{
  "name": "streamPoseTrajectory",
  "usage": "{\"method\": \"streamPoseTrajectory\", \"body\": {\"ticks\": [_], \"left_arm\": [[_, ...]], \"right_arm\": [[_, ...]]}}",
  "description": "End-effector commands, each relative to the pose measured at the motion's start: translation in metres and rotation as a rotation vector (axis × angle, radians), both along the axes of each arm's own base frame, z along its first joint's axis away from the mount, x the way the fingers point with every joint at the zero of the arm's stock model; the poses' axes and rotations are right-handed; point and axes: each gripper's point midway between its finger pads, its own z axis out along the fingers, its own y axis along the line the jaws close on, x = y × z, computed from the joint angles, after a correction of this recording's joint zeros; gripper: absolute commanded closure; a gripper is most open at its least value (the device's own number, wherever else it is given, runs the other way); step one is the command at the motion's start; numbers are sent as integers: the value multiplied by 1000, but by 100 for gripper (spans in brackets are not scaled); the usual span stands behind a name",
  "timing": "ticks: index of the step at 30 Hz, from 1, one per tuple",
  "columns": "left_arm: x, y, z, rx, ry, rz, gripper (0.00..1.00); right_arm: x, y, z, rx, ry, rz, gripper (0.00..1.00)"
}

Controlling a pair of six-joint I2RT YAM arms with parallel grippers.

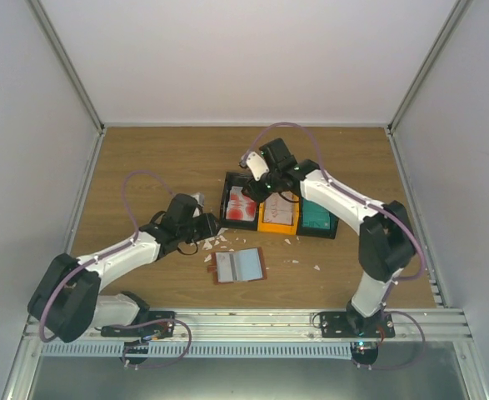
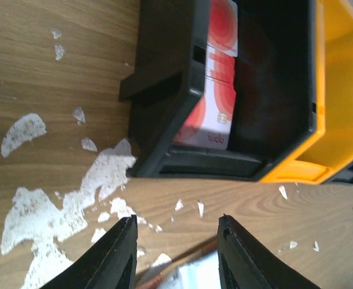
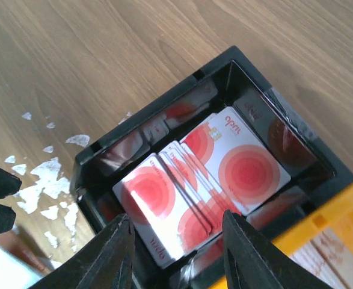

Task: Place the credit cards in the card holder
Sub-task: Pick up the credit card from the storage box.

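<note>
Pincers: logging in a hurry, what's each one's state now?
Left pincer: open, empty, near the flat brown leather card holder.
Right pincer: open, empty, above the white red-circled plastic cards in the black plastic tray.

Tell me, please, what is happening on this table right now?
The right gripper hangs open over the black tray of red-and-white credit cards, holding nothing. The left gripper, also open and empty, sits low near the card holder, which lies opened on the table.

Glossy plastic credit cards (image 3: 248, 171) sit in a shiny black plastic tray (image 3: 182, 96) on a matt wood-grain table (image 3: 104, 54).
</note>
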Motion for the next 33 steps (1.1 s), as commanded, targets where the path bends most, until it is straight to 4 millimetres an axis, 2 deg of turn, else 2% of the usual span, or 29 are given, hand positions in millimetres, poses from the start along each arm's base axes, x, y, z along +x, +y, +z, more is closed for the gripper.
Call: {"method": "streamPoseTrajectory", "body": {"ticks": [1,7,10,17,21,26,29,33], "left_arm": [[30,-9,13,-33,-100,-1,64],[40,-15,-1,-28,-84,-15,75],[45,-16,-7,-16,-80,-20,76],[51,-17,-20,3,-57,-19,81],[52,-18,-24,3,-52,-23,87],[54,-20,-26,0,-48,-29,87],[54,-21,-26,0,-48,-28,87],[56,-22,-26,-2,-49,-29,87]], "right_arm": [[7,12,-23,-128,-30,137,59],[16,22,-66,-233,39,212,68],[14,28,-83,-261,68,246,68],[6,35,-108,-312,119,289,64],[5,35,-121,-353,135,299,64],[5,32,-132,-396,152,297,64],[1,31,-133,-398,173,308,65],[-7,33,-125,-376,196,326,72]]}}
